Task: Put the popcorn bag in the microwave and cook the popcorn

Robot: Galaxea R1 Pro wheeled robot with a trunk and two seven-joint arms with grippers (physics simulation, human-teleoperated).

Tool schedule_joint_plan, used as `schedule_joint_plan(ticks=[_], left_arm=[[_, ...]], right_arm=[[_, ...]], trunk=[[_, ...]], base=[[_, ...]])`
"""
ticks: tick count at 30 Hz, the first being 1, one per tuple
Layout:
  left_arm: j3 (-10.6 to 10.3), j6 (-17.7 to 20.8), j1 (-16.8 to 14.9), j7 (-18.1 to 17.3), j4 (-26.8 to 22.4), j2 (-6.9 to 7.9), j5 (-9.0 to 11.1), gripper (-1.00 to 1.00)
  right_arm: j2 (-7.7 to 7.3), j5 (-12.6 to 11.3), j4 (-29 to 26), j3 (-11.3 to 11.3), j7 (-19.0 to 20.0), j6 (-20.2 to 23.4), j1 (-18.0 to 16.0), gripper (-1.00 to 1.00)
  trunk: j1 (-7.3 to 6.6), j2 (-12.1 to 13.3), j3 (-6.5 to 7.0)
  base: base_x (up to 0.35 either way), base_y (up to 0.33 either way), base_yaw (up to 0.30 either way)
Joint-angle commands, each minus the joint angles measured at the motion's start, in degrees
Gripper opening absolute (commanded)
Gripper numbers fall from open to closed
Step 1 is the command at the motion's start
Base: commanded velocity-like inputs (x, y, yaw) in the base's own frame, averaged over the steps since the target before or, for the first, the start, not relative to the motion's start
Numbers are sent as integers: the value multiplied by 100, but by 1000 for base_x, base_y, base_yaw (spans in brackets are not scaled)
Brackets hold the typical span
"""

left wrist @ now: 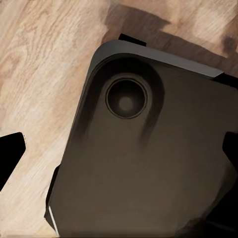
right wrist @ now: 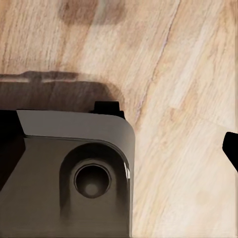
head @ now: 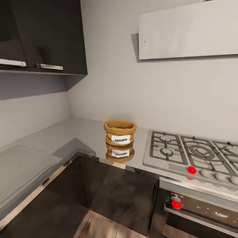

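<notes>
The popcorn bag (head: 120, 133), a small tan sack with a rolled rim and a white "popcorn" label, stands upright on the glossy grey countertop (head: 82, 132), near its front edge and just left of the hob. Its reflection shows in the steel below it. The popcorn inside is hidden from this angle. The microwave is out of view. In the left wrist view my left gripper (left wrist: 119, 153) hangs open over the robot's dark base (left wrist: 148, 163), nothing between its fingers. My right gripper (right wrist: 119, 144) is likewise open above the base (right wrist: 64, 173) and the wooden floor (right wrist: 188, 74).
A steel gas hob (head: 195, 153) with grates and one red knob among grey ones lies right of the bag, a built-in oven (head: 198, 211) beneath it. Dark wall cabinets (head: 49, 36) hang at the upper left and a pale hood (head: 188, 29) above the hob. The counter turns an inner corner at left.
</notes>
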Motion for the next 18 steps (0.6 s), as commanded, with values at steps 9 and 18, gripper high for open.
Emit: schedule_joint_plan(ticks=[9,18], left_arm=[[-3,-15,-2,36,-1,-4,-13,100],[-22,-15,-2,45,-7,-10,-16,100]], right_arm=[[-10,56,16,-51,-33,-46,-7,100],[-16,66,16,-48,-33,-39,-7,100]], trunk=[[-199,359,157],[-396,720,318]], base=[[0,0,0],[0,0,0]])
